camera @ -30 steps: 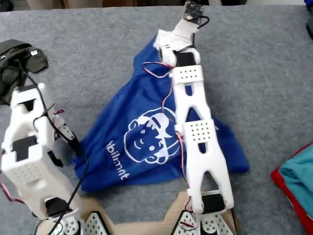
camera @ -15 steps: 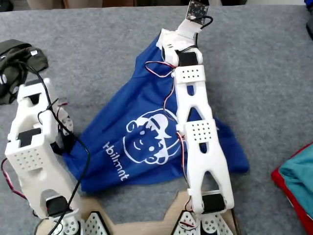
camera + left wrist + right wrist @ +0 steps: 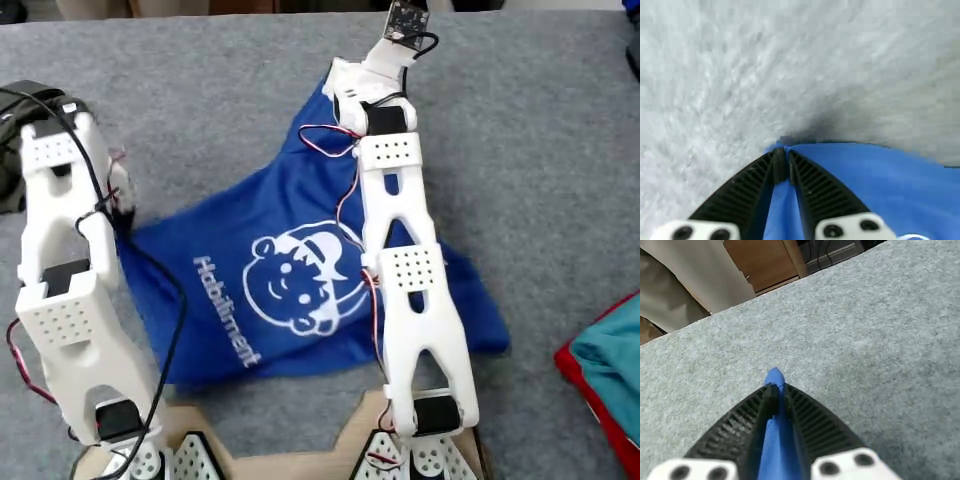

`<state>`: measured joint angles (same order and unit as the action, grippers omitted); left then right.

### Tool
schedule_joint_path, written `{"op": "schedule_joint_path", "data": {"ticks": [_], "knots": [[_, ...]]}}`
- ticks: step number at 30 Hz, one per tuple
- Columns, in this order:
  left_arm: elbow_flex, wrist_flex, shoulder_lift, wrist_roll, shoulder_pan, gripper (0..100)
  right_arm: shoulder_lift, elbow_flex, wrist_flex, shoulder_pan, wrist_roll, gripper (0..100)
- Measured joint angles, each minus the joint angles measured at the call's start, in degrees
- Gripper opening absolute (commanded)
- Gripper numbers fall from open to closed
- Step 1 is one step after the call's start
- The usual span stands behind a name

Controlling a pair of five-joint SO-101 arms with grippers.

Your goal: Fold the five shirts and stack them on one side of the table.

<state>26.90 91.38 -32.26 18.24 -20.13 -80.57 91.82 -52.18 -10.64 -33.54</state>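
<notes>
From the high view, you are looking at the blue shirt (image 3: 285,200) lying spread, print side up, on the grey table (image 3: 520,180). A white cartoon face (image 3: 300,275) is sitting at the shirt's middle. A line of white lettering (image 3: 225,310) is running beside the face, on the side nearer your left gripper (image 3: 118,215). That gripper is sitting at one outer corner of the shirt. Your right gripper (image 3: 333,88) is sitting at the shirt's far corner. A dark green garment (image 3: 12,150) is lying beyond the left-gripper corner of the shirt. Red and teal clothes (image 3: 610,360) are lying well apart from the shirt on the opposite side.

In the left wrist view, your left gripper (image 3: 782,156) is pinching the shirt (image 3: 880,185). Its black ribbed fingers (image 3: 740,195) are pressing together on the very edge of the blue cloth, with that edge lying against the table (image 3: 740,60).

In the right wrist view, your right gripper (image 3: 775,390) is pinching the shirt too. Its fingers (image 3: 810,425) are closing on a thin fold, and a small blue tip (image 3: 774,376) of the shirt is poking out past them, above the table (image 3: 880,340).
</notes>
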Motion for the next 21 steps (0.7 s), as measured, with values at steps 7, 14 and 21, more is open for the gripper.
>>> {"op": "schedule_joint_path", "data": {"ticks": [7, 14, 21], "knots": [[18.3, 0.0, 0.0, 0.1, 0.1, 2, 0.2, 0.0, 0.0, 3.3, 0.0, 0.5], [28.7, 0.0, 0.0, 0.1, 0.2, 2, 5.4, 0.0, -2.8, 5.7, -0.4, 0.5], [36.0, 1.6, 0.0, -1.7, 1.0, 2, 17.9, 0.0, -3.6, 7.6, -0.4, 0.5]]}}
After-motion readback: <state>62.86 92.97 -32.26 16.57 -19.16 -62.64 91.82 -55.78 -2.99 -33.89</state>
